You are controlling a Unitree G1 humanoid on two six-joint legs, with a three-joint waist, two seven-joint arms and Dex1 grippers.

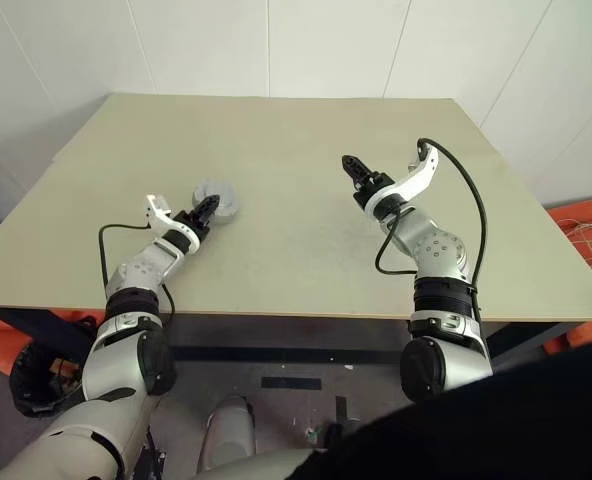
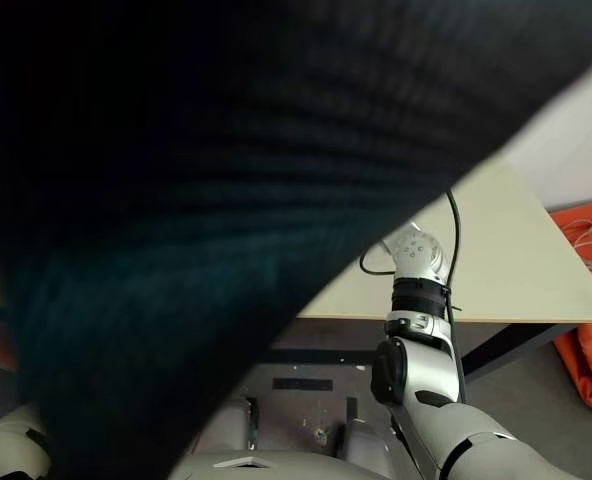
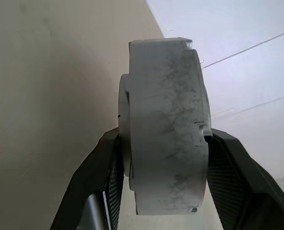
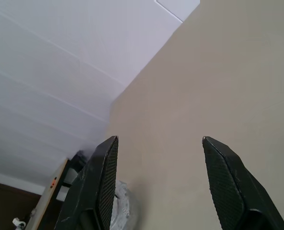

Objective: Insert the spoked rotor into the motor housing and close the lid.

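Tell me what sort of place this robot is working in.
Probably a plain test room or lab, not a home. A bare beige table stands against white panelled walls, with orange netting on the floor beside it. The left gripper holds a grey metal motor assembly; the right gripper is open.

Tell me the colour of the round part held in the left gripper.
Dull silver-grey with dark scuff marks, best seen in the left wrist view: the round part sits in the left gripper.
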